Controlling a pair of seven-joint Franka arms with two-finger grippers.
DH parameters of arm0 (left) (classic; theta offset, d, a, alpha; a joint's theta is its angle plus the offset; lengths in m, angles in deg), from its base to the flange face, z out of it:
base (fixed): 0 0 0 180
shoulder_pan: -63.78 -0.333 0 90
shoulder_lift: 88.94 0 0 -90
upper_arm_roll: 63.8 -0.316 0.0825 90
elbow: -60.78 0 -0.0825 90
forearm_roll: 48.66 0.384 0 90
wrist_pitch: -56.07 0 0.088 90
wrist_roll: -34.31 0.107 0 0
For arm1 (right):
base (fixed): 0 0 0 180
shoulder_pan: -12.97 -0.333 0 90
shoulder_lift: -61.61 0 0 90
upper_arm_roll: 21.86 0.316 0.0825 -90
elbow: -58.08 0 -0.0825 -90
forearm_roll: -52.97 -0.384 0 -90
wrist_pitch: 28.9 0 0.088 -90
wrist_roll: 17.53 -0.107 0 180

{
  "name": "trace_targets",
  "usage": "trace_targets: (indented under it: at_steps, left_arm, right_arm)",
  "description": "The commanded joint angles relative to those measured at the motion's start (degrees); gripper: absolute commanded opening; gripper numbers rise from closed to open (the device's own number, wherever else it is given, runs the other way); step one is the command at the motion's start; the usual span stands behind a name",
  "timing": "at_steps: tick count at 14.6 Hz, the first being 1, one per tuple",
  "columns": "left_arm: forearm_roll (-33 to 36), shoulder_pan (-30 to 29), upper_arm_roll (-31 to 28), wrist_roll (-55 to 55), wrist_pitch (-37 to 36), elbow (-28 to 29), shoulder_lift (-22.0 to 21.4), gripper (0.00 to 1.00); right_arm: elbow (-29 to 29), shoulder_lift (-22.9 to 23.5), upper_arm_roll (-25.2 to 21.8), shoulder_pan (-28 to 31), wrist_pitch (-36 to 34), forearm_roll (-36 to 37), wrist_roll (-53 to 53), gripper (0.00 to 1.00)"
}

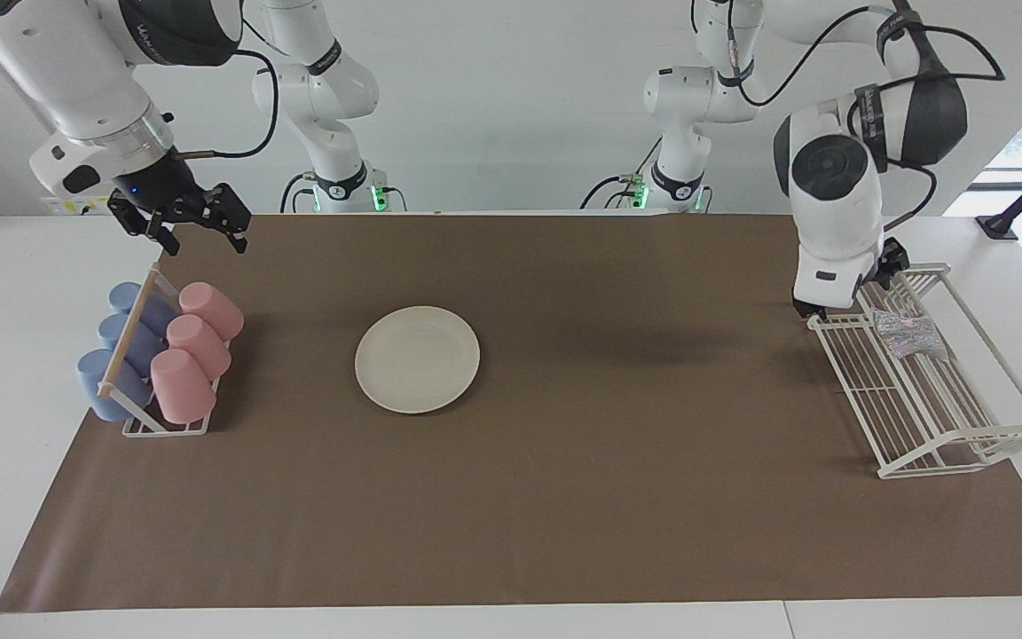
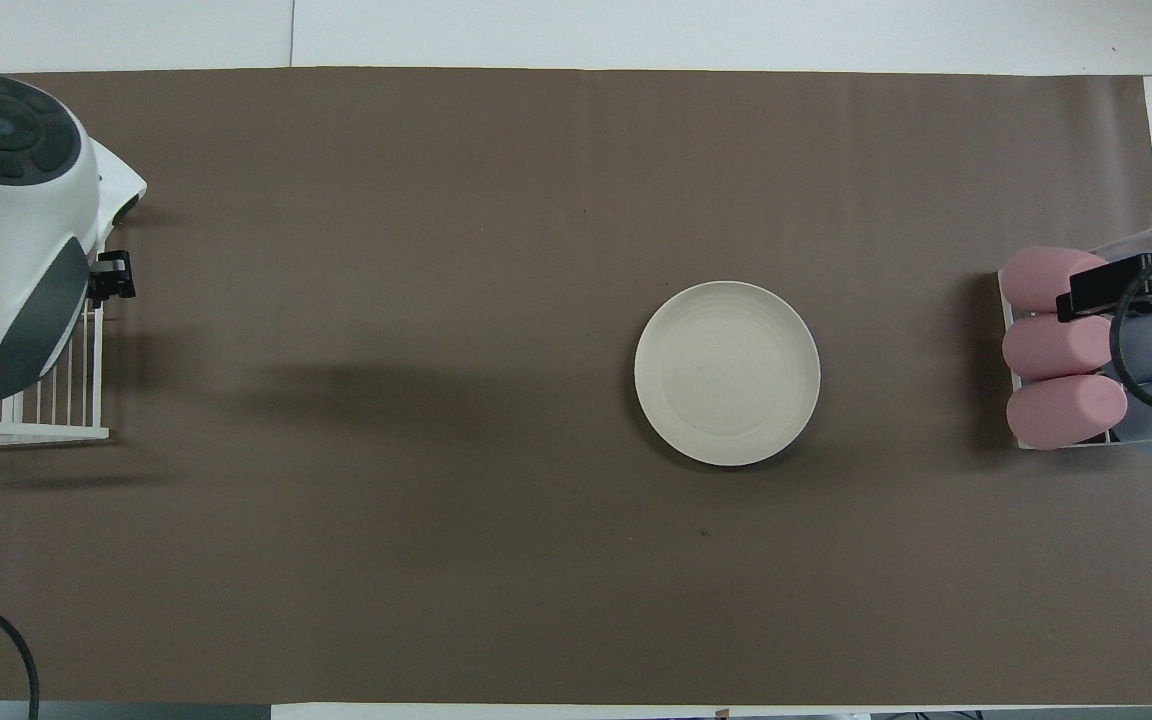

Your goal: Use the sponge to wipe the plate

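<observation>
While the plate (image 1: 417, 358) sits bare on the brown mat (image 1: 564, 497) that covers the counter, we judge that we are at the opening step: fetching the sponge (image 1: 908, 334), with no wiping begun. Taking the plate as our landmark, the sponge lies well apart from it toward the left arm's end of the counter, a crinkly silvery pad resting in the white wire rack (image 1: 928, 417), in the rack's part nearer to the robots. Our left tool (image 1: 885, 266) hangs low over that same part of the rack, just beside the sponge and apart from it; its fingers are mostly hidden by the wrist, and we take them as spread, holding nothing. Our right tool (image 1: 196, 229) waits up in the air well away from the plate toward the right arm's end, above the holder of pink and blue cups (image 1: 161, 359), fingers spread and empty. Next, we reckon, the left tool must shift over the sponge, drop between the rack's wires without catching them, pinch the floppy pad, then carry it to the plate.
</observation>
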Motion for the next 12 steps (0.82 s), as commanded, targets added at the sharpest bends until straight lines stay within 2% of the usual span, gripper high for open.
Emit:
trace_targets:
  at_steps: [1, 3, 6, 9, 12]
  left_arm:
    - [9.9, 0.2, -0.7, -2.9, 5.7, 6.4, 0.4, 1.00]
    - [14.8, -0.2, -0.8, -7.1, 6.7, 7.3, 2.7, 1.00]
    - [17.1, -0.7, -0.8, -7.1, 5.2, 7.3, 2.8, 1.00]
    - [17.2, -0.7, -0.8, -7.1, 3.7, 7.3, 2.6, 0.99]
    - [18.6, -1.4, -0.8, -7.1, 4.2, 7.3, 2.7, 0.97]
  right_arm:
    - [0.9, -1.1, 0.3, 0.2, -0.4, 0.9, -1.3, 1.00]
    - [0.8, -1.0, 0.3, 0.5, -0.2, 0.9, -3.1, 1.00]
    - [0.9, -1.1, 0.7, -1.1, -0.9, 0.7, -11.8, 1.00]
    - [0.5, -1.1, 1.2, -2.7, -4.1, -0.1, -32.1, 1.00]
    - [-0.1, -1.2, 4.7, -3.1, -5.1, -0.7, -47.3, 1.00]
